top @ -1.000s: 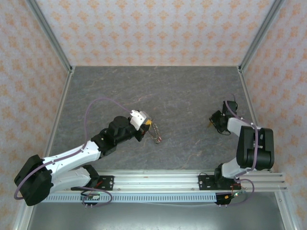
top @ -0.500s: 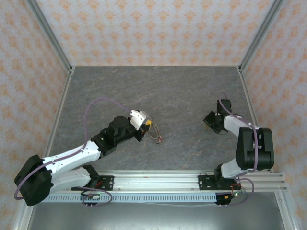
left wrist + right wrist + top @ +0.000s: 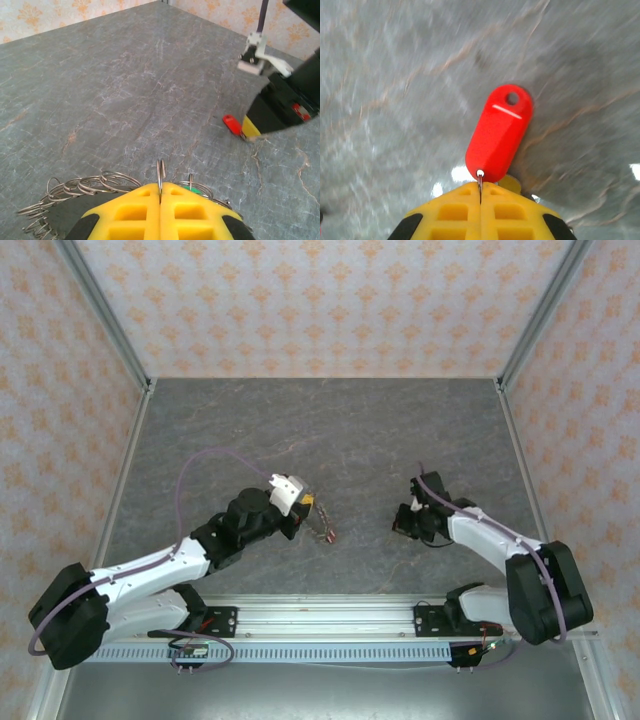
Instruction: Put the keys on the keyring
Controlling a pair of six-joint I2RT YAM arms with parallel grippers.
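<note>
Right arm (image 3: 475, 530) swings in toward centre, right jaws pinching a red key (image 3: 499, 132); left jaws clamp the keyring (image 3: 161, 170). Key seems light, slick plastic; grip its thin metal loop.

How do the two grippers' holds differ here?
The left gripper pinches a wire loop of the keyring; the right gripper pinches a red key by its end. The keyring spreads sideways beside the left gripper; the key sticks straight out ahead of the right. Both are shut.

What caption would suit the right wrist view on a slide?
Right tool pinching a red key by its metal loop above the grey table.
</note>
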